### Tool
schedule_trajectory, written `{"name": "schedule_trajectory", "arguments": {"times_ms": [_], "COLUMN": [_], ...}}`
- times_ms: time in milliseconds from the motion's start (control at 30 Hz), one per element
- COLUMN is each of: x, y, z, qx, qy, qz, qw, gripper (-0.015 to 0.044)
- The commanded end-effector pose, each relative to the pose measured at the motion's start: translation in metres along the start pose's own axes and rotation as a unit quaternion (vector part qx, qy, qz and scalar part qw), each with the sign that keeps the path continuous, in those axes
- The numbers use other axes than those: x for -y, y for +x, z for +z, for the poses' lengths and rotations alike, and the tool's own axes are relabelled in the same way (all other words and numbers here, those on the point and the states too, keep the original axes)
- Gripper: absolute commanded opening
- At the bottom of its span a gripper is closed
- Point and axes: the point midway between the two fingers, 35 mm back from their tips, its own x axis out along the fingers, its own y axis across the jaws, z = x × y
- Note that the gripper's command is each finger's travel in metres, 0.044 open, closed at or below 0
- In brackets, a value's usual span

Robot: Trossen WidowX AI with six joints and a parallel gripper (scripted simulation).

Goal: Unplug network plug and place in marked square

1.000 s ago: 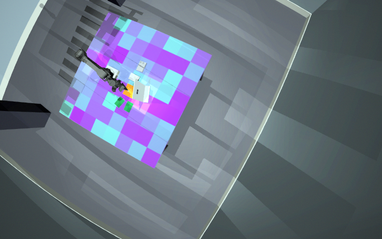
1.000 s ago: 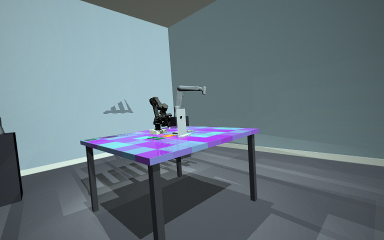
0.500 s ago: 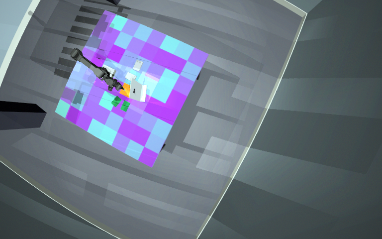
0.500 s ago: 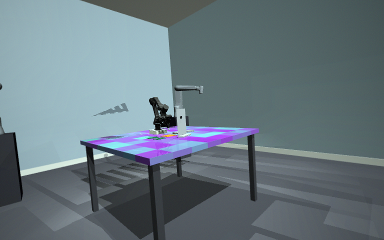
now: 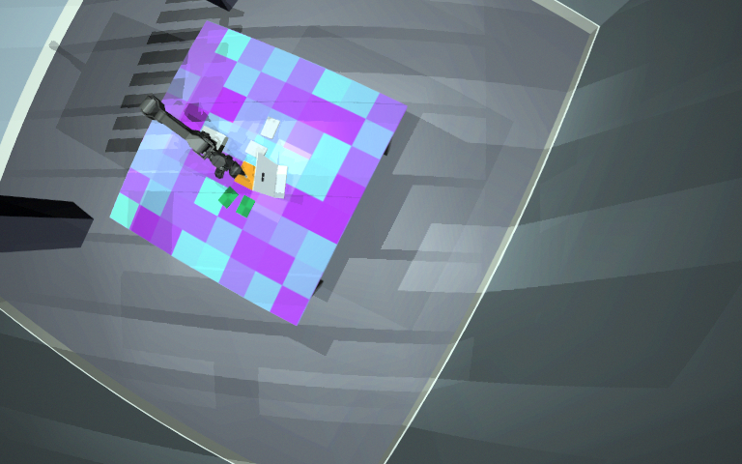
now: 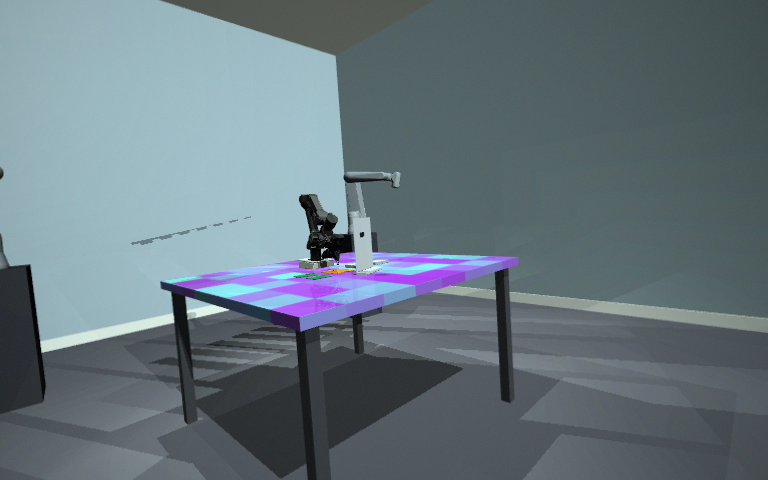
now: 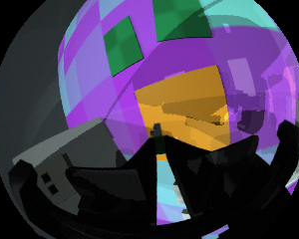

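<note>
My gripper (image 5: pixel 246 176) (image 6: pixel 337 261) (image 7: pixel 158 140) is shut on the small dark plug (image 7: pixel 157 130), which shows at the fingertips in the wrist view. In the top and exterior views the plug is too small to make out. The plug is out of the socket and a little above the table, over or near the orange square (image 5: pixel 250 168) (image 6: pixel 336 271) (image 7: pixel 189 90). The exact height cannot be told. The pale upright panel (image 5: pixel 268 172) (image 6: pixel 363 249) (image 7: pixel 90 144) stands beside the gripper. Two dark openings (image 7: pixel 46 177) show in the panel in the wrist view.
Two green squares (image 5: pixel 228 197) (image 5: pixel 244 205) (image 7: pixel 124 47) (image 7: pixel 181 17) lie beside the orange one on the checkered table (image 5: pixel 260 252) (image 6: pixel 245 289). White flat blocks (image 5: pixel 271 128) (image 5: pixel 255 148) lie on the panel's other flank. A grey arm (image 6: pixel 370 176) stands behind the table.
</note>
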Motion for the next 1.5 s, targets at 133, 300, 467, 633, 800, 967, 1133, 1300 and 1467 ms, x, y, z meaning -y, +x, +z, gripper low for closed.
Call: {"name": "schedule_trajectory", "arguments": {"times_ms": [133,300,467,633,800,967,1133,1300,1467], "x": [0.008,0.013,0.017,0.021,0.021,0.023,0.022,0.022,0.022], "y": [0.010,0.015,0.020,0.024,0.025,0.026,0.025,0.025,0.025], "z": [0.000,0.000,0.000,0.000,0.000,0.000,0.001,0.001,0.001], "qx": [-0.001,-0.002,-0.003,-0.003,-0.003,-0.003,-0.002,-0.002,-0.002], "qy": [0.001,0.002,0.002,0.003,0.003,0.003,0.001,0.001,0.001], "qz": [-0.002,-0.003,-0.004,-0.004,-0.004,-0.004,-0.004,-0.004,-0.004], "qw": [1.000,1.000,1.000,1.000,1.000,1.000,1.000,1.000,1.000], "gripper": [0.0000,0.0000,0.0000,0.0000,0.0000,0.0000,0.0000,0.0079,0.0156]}}
